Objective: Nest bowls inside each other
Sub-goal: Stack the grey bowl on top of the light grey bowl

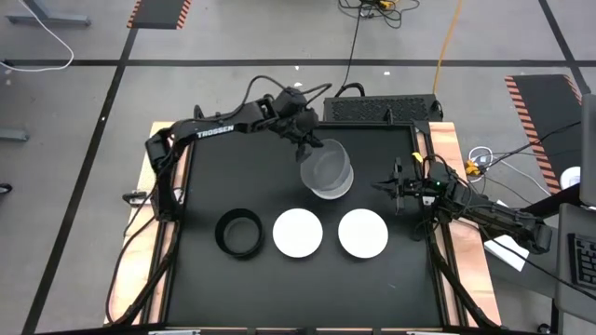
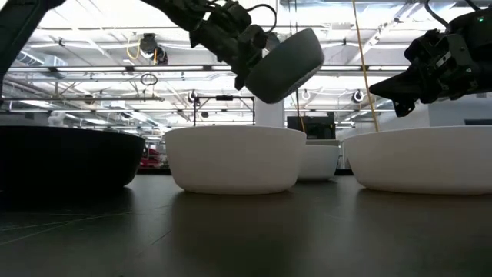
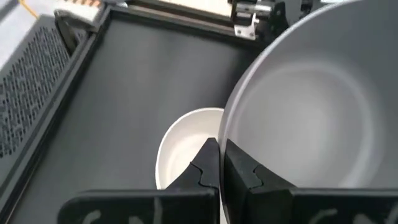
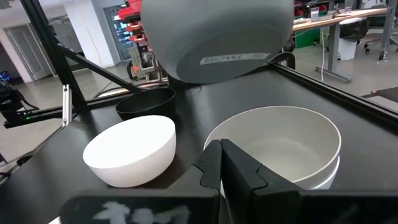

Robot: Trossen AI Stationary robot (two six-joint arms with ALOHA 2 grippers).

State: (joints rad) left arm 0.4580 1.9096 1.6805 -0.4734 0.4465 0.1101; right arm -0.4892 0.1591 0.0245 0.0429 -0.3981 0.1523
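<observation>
My left gripper [image 1: 304,149] holds a grey bowl [image 1: 328,167] with a pale inside, lifted and tilted above the table's far middle [image 2: 286,61]. A white bowl [image 3: 183,146] stands on the table right below it and shows behind the others in the low view [image 2: 319,161]. Along the near side a black bowl [image 1: 238,233] and two white bowls [image 1: 298,233] [image 1: 363,233] rest on their bases in a row. My right gripper [image 1: 382,186] hovers shut to the right of the grey bowl, touching nothing. No second grey bowl is in view. My left gripper pinches the grey bowl's rim [image 3: 222,134], one finger [image 3: 245,171] inside the bowl and one finger [image 3: 202,165] outside. The fingers come down on it slanting from above on its far-left side. The bowl is lifted clear and hangs tilted below them, base toward the table's near right.
The dark mat ends in raised black metal side rails [image 1: 445,158]. A black perforated box [image 1: 377,108] sits at the far edge. Cables run along both sides. Bare mat lies left of the black bowl and between the bowl row and the near edge.
</observation>
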